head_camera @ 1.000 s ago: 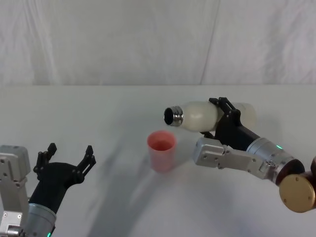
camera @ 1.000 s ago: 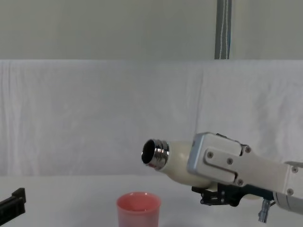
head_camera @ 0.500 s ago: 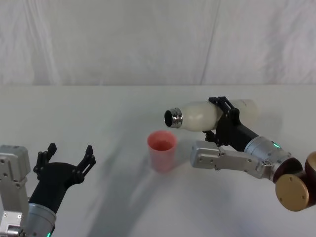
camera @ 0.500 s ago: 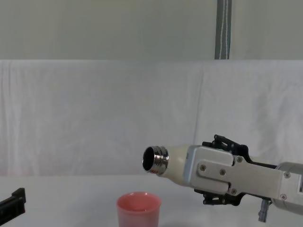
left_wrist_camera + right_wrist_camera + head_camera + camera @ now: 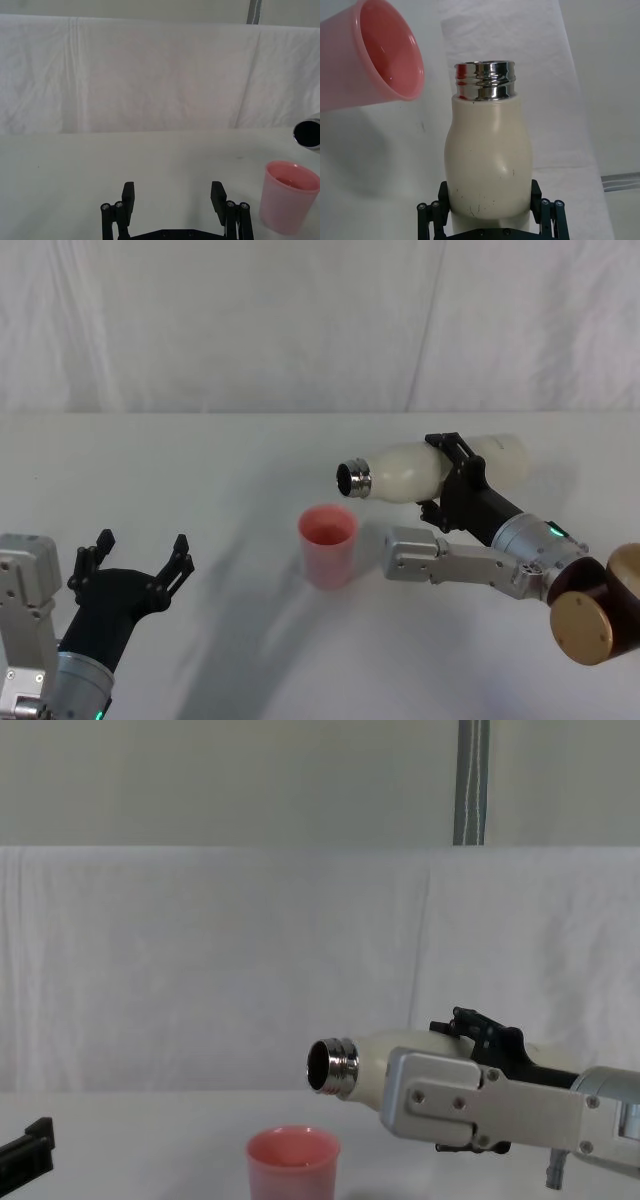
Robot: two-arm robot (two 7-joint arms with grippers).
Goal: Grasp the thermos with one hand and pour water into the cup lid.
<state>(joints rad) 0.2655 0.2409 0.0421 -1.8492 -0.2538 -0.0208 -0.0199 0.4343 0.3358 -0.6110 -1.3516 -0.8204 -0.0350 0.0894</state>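
The cream-white thermos (image 5: pixel 410 469) lies nearly level in the air, its steel neck (image 5: pixel 354 480) pointing left, just above and right of the pink cup lid (image 5: pixel 327 545). My right gripper (image 5: pixel 452 478) is shut on the thermos body, and the right wrist view shows the thermos (image 5: pixel 487 160) between the fingers with the cup lid (image 5: pixel 367 60) beside the neck. The cup lid (image 5: pixel 293 1162) stands upright on the table under the thermos (image 5: pixel 370 1066), a little liquid inside. My left gripper (image 5: pixel 135 558) stays open near the table's front left, away from both, as the left gripper (image 5: pixel 172 199) does in its wrist view.
A white cloth hangs as a backdrop behind the table. A grey pole (image 5: pixel 471 782) rises behind the backdrop. Bare table lies left of and behind the cup lid (image 5: pixel 288 202).
The right arm has rolled and the thermos has dropped slightly, staying nearly level, with its neck still beside the cup lid. The left arm has not moved.
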